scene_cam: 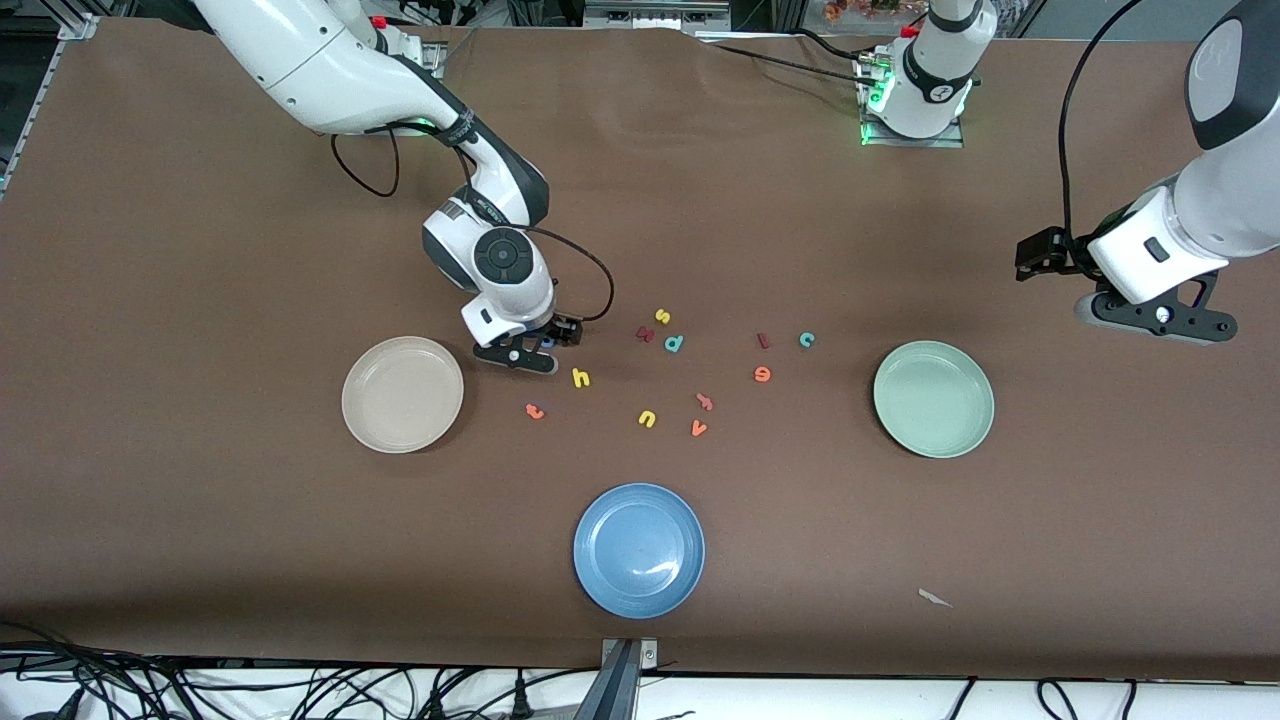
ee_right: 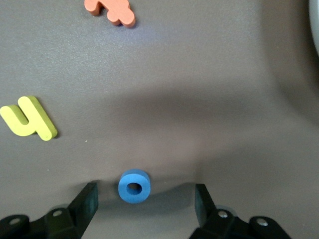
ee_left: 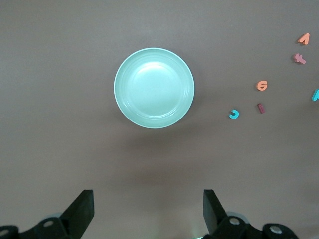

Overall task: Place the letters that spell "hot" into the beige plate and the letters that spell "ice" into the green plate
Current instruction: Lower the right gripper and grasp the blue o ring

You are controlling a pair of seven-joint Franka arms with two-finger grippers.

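My right gripper (scene_cam: 530, 350) (ee_right: 144, 194) is low over the table beside the beige plate (scene_cam: 402, 393), open. The blue "o" (ee_right: 134, 186) lies flat between its fingers and touches neither. Yellow "h" (scene_cam: 580, 377) (ee_right: 30, 118) and orange "t" (scene_cam: 535, 410) (ee_right: 110, 9) lie close by, nearer the front camera. Dark red "i" (scene_cam: 763, 340) (ee_left: 261, 107), teal "c" (scene_cam: 806, 340) (ee_left: 234, 114) and orange "6" (scene_cam: 762, 374) (ee_left: 262, 85) lie toward the green plate (scene_cam: 933, 398) (ee_left: 153, 87). My left gripper (scene_cam: 1160, 320) (ee_left: 148, 199) waits open and empty, high beside the green plate.
A blue plate (scene_cam: 639, 550) sits nearest the front camera. Spare letters lie mid-table: yellow "s" (scene_cam: 662, 316), teal "p" (scene_cam: 674, 343), yellow "u" (scene_cam: 647, 418), orange "v" (scene_cam: 699, 428) and two reddish ones. A paper scrap (scene_cam: 935, 598) lies near the front edge.
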